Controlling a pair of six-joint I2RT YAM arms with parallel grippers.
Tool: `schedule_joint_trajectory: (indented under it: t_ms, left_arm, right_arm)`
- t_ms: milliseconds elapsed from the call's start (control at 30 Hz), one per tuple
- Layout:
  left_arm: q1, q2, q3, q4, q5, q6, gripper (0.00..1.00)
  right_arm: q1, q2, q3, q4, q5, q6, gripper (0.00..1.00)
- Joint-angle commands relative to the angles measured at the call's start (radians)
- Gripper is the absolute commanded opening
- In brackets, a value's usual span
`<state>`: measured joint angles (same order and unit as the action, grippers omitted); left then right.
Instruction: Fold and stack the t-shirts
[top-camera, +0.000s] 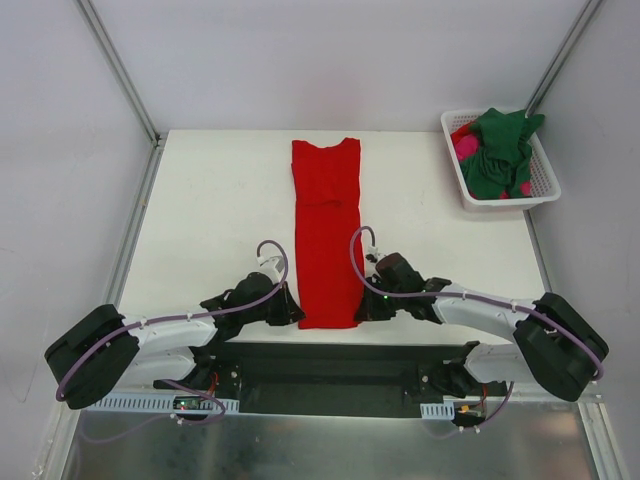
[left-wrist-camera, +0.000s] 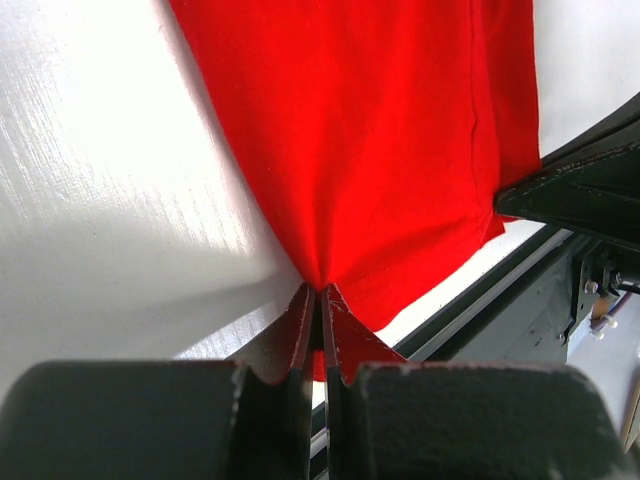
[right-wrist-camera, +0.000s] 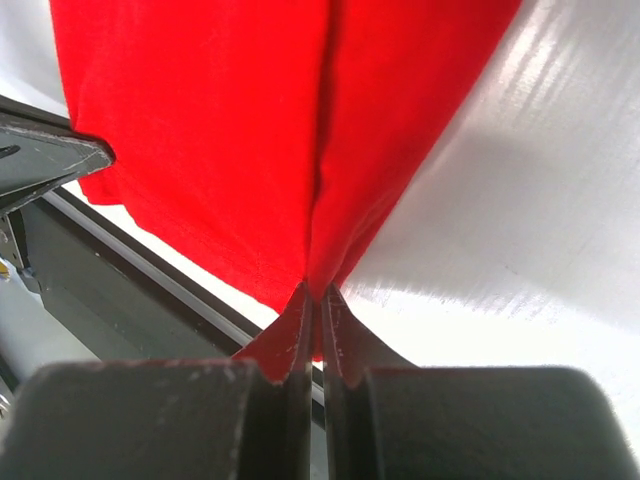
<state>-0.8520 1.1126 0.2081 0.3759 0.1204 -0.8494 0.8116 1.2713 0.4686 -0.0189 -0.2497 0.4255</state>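
Observation:
A bright red t-shirt (top-camera: 326, 233) lies folded into a long narrow strip down the middle of the white table, collar end far, hem at the near edge. My left gripper (top-camera: 292, 312) is shut on the hem's left corner, and the red cloth (left-wrist-camera: 370, 140) bunches into its closed tips (left-wrist-camera: 320, 292). My right gripper (top-camera: 362, 308) is shut on the hem's right corner, with the red cloth (right-wrist-camera: 250, 130) pinched between its fingers (right-wrist-camera: 314, 292). A dark green t-shirt (top-camera: 500, 150) and a magenta-pink t-shirt (top-camera: 466, 147) lie crumpled in the basket.
A white slotted plastic basket (top-camera: 545, 187) stands at the table's far right corner. The table's near edge and a dark metal rail (top-camera: 330, 365) run just below the hem. Frame posts rise at both far corners.

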Motion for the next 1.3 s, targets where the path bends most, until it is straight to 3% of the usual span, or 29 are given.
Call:
schedule_joint_trajectory:
  t_ms: [0, 500, 733, 1000, 1267]
  left_arm:
    - [-0.01, -0.014, 0.013, -0.015, -0.002, 0.003, 0.0]
    - [-0.009, -0.181, 0.22, -0.256, -0.031, 0.087, 0.0]
    - [-0.004, -0.198, 0.29, -0.34, -0.114, 0.153, 0.0]
    - [0.056, -0.2, 0.321, -0.358, -0.146, 0.197, 0.0]
    - [0.152, -0.129, 0.39, -0.309, -0.174, 0.299, 0.0]
  right_arm:
    - [0.018, 0.003, 0.051, -0.033, -0.016, -0.024, 0.02]
    - [0.052, -0.07, 0.206, -0.168, 0.009, -0.073, 0.01]
    - [0.052, -0.121, 0.295, -0.268, 0.13, -0.097, 0.01]
    - [0.049, -0.104, 0.384, -0.331, 0.224, -0.137, 0.01]
    - [0.024, 0.028, 0.519, -0.326, 0.288, -0.22, 0.01]
